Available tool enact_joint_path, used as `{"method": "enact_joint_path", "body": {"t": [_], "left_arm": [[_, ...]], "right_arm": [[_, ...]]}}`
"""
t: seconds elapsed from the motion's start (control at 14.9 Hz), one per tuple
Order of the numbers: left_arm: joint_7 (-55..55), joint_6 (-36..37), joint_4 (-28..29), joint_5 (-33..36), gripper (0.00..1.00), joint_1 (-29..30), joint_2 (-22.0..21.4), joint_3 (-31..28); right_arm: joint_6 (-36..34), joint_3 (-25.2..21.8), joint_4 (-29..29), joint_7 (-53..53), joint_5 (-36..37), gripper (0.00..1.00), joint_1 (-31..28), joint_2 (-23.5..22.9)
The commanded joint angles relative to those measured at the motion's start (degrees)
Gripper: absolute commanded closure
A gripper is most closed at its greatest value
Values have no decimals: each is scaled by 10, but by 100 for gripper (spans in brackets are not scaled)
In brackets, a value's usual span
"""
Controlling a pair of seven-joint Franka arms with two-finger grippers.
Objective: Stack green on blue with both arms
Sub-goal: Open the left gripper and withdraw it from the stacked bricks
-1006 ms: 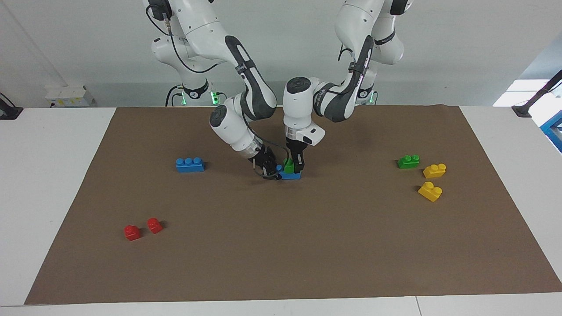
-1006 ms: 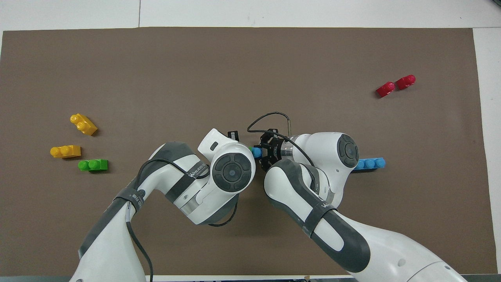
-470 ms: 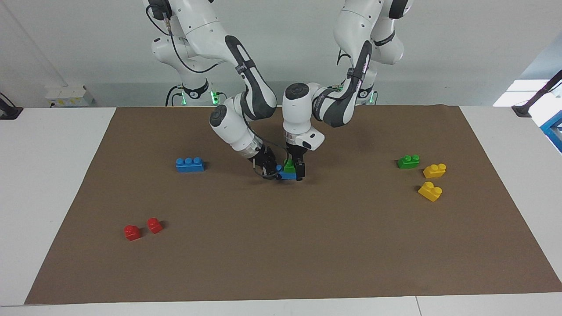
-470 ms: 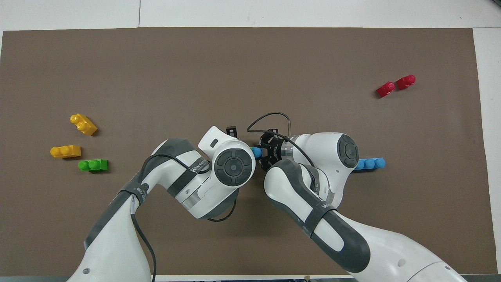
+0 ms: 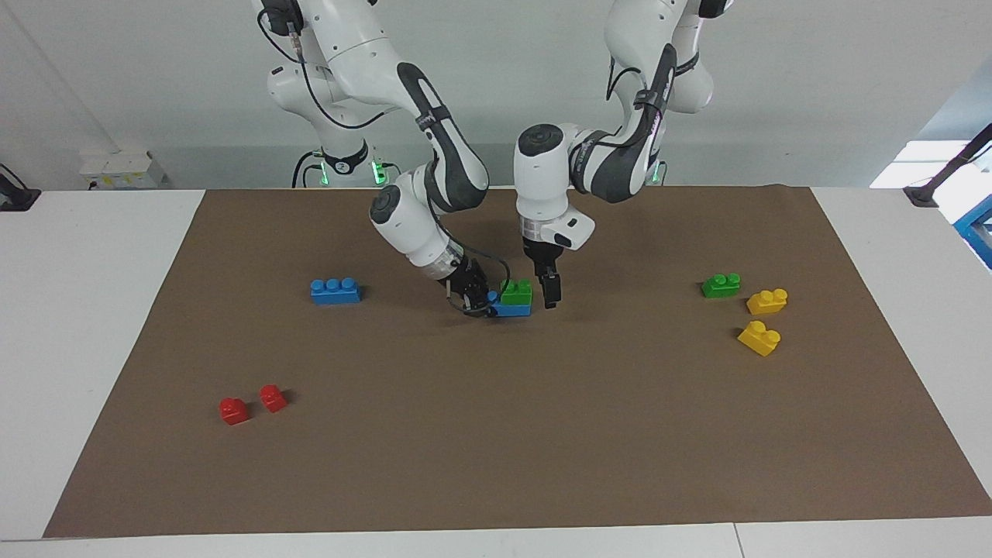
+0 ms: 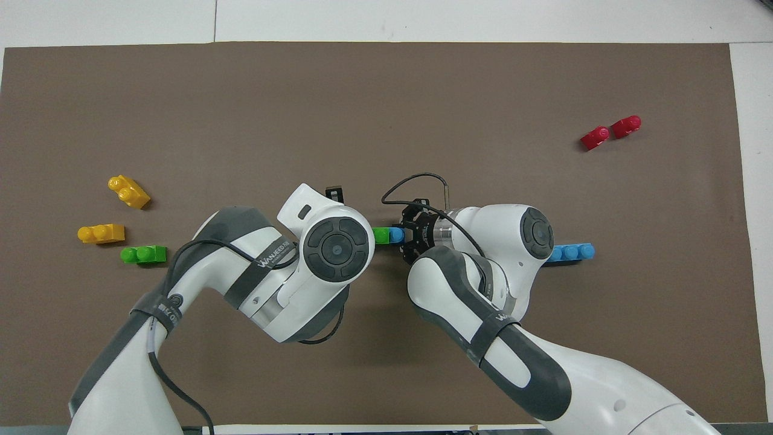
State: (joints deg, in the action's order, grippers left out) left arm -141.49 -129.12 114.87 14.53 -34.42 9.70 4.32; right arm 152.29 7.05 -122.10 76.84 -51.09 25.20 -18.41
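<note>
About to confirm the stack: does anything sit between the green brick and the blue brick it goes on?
Nothing visible does. The green brick already sits on the blue brick, which the right gripper holds by one end. The left gripper hangs beside the stack, clear of the green brick.

Let go of green brick (image 5: 516, 291) (now seated on blue brick (image 5: 511, 309)); left gripper (image 5: 549, 288) drawn aside toward own end.
</note>
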Motion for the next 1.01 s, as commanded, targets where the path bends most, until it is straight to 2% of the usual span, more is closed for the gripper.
{"method": "enact_joint_path", "body": {"t": [0.0, 0.07, 0.2, 0.27, 0.34, 0.4, 0.6, 0.94], "left_arm": [[37, 33, 8, -15, 0, 25, -44, 4], [70, 50, 6, -32, 0, 42, -62, 5], [179, 95, -2, -82, 0, 79, -93, 3], [228, 112, -1, -100, 0, 97, -115, 2], [271, 131, 0, -113, 0, 122, -137, 2], [316, 149, -1, -123, 0, 144, -154, 2], [471, 197, -3, -149, 0, 204, -187, -2], [744, 256, -25, -151, 0, 286, -206, -5]], "right_arm": [[28, -3, -17, -19, -14, 100, -2, -6], [28, -3, -17, -19, -14, 100, -2, -6], [27, -3, -14, -16, -14, 55, -2, -6], [26, -3, -11, -13, -14, 18, -2, -6], [25, -2, -10, -8, -14, 3, -3, -6], [24, -3, -10, -5, -14, 0, -4, -5], [13, -4, -6, -5, -14, 0, -14, 2], [-78, -7, 5, -5, -5, 0, -87, 59]]}}
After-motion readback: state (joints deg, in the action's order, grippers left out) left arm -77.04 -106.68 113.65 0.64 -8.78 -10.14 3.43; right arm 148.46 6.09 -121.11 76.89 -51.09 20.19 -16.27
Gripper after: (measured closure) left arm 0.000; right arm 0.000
